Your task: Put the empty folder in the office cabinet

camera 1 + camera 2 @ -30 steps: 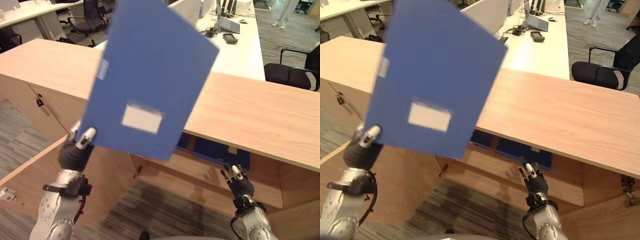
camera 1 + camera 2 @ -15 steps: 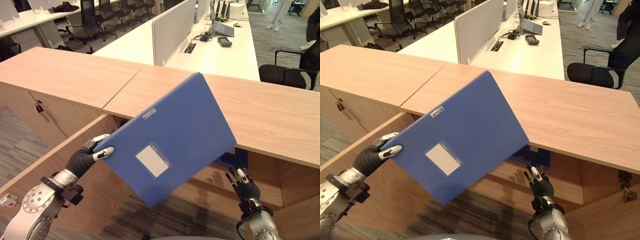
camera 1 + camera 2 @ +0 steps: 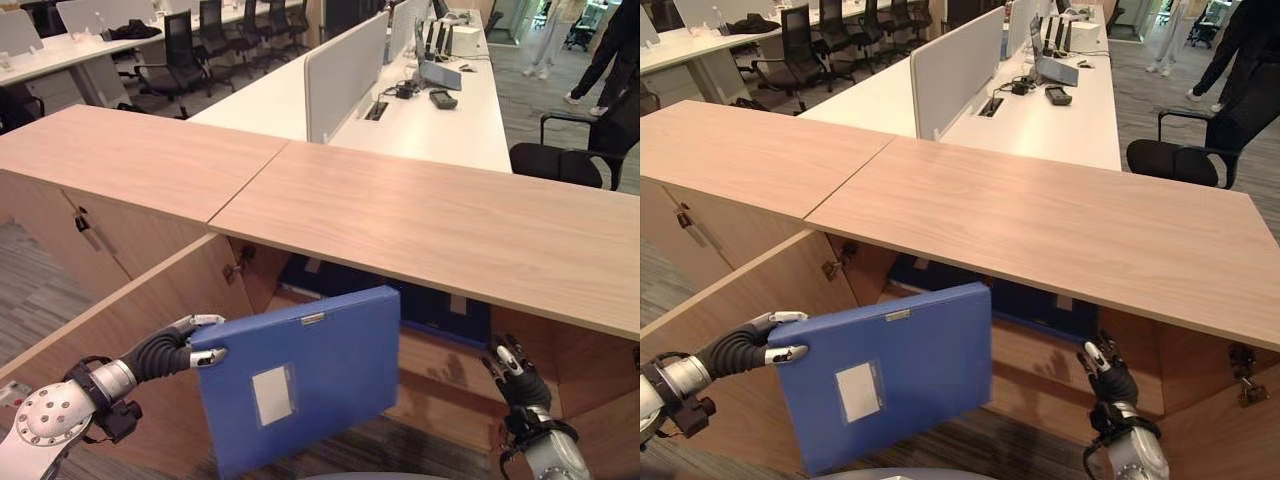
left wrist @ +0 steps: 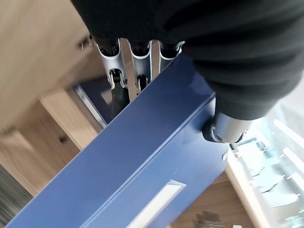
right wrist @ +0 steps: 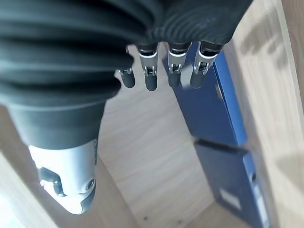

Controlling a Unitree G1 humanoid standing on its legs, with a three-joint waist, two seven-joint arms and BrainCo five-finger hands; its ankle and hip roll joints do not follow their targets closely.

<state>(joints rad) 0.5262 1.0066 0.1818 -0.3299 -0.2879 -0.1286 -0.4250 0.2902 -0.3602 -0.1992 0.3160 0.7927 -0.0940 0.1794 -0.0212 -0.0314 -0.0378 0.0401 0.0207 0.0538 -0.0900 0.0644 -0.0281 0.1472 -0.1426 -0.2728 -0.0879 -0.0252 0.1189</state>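
Note:
The blue folder (image 3: 300, 380) with a white label hangs upright in front of the open office cabinet (image 3: 440, 335), below the edge of its wooden top (image 3: 430, 215). My left hand (image 3: 185, 345) pinches the folder's upper left corner. In the left wrist view its fingers (image 4: 116, 71) lie behind the folder (image 4: 142, 180) and the thumb (image 4: 223, 128) presses on the front. My right hand (image 3: 510, 365) hovers low at the right by the cabinet opening, fingers (image 5: 173, 66) straight and holding nothing. Two blue folders (image 5: 204, 109) lie inside the cabinet.
The cabinet's open door (image 3: 100, 330) stands just left of my left hand. Behind the wooden top are white desks with a partition (image 3: 345, 60), a black chair (image 3: 570, 150) and a person (image 3: 610, 50) at the far right.
My left hand has brought the folder down from high over the wooden top to below its edge, before the cabinet opening. The view has shifted. The right hand has barely moved.

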